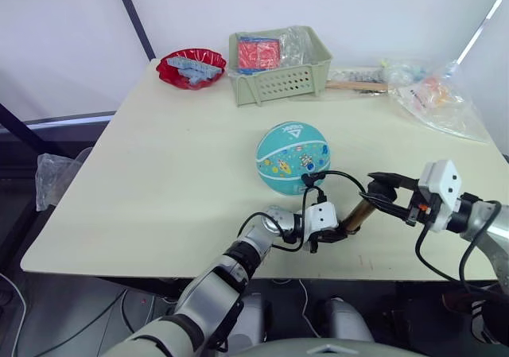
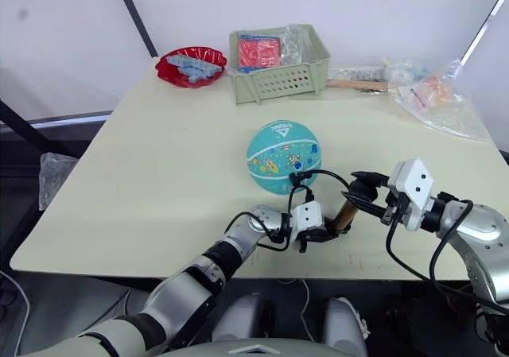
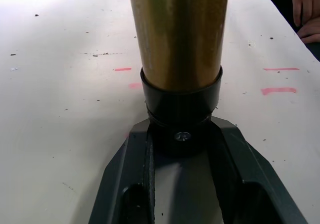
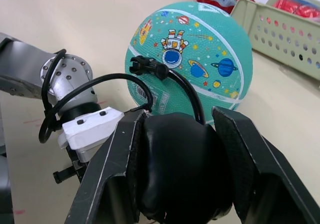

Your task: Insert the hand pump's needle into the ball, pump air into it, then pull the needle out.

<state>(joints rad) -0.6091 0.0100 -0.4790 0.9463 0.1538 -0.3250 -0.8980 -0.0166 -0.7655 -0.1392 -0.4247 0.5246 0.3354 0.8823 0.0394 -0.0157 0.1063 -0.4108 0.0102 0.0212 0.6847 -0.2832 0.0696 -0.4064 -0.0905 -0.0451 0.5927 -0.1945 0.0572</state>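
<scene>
The pump lies between the grippers: left gripper pinches its foot, right gripper clamps its handle. Needle sits at the ball.

Hand pump barrel: brushed gold-bronze metal, semi-gloss; foot end smooth black plastic w/ 1 small screw. Ball: teal rubber, pebbled, matt, printed cartoons. Table: pale, matt, speckled. Basket: green plastic, perforated.
</scene>
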